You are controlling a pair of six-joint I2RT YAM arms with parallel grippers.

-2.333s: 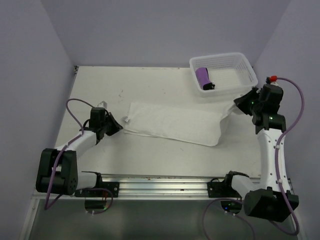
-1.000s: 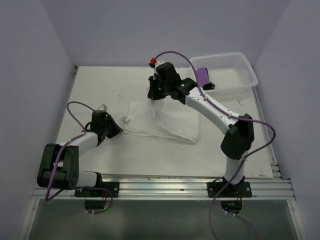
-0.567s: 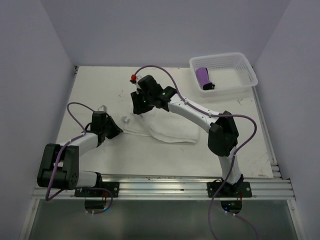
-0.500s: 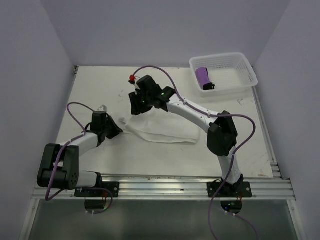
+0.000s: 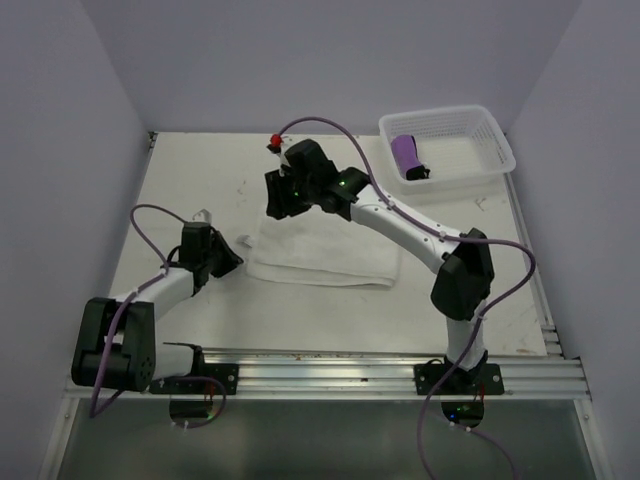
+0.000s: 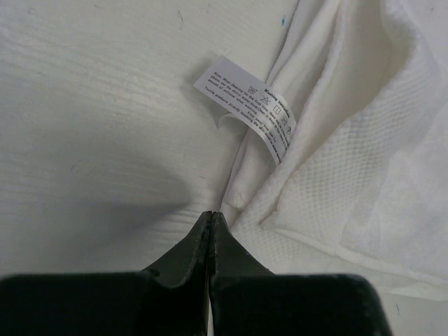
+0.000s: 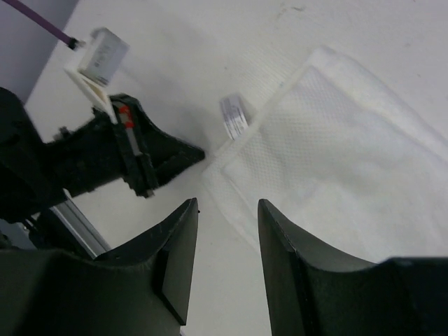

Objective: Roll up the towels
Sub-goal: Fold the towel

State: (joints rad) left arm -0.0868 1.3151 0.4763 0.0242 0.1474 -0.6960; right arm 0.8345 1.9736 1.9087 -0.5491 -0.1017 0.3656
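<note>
The white towel (image 5: 325,255) lies folded double on the table, its care label (image 6: 245,105) at the left corner. My left gripper (image 5: 234,259) is shut, its tip (image 6: 210,214) resting on the table against that corner of the towel (image 6: 350,140). My right gripper (image 5: 277,206) is open and empty, hovering above the towel's far left edge (image 7: 336,161); its fingertips (image 7: 192,204) frame the corner and the left gripper (image 7: 171,157). The purple towel (image 5: 405,155) lies rolled in the basket.
The white perforated basket (image 5: 500,150) stands at the back right corner. The right arm stretches diagonally across the middle of the table above the towel. Purple walls enclose the table on three sides.
My right gripper carried the towel's right end over to the left, folding it in half, let go and lifted slightly back. The left gripper stayed at the left corner.
</note>
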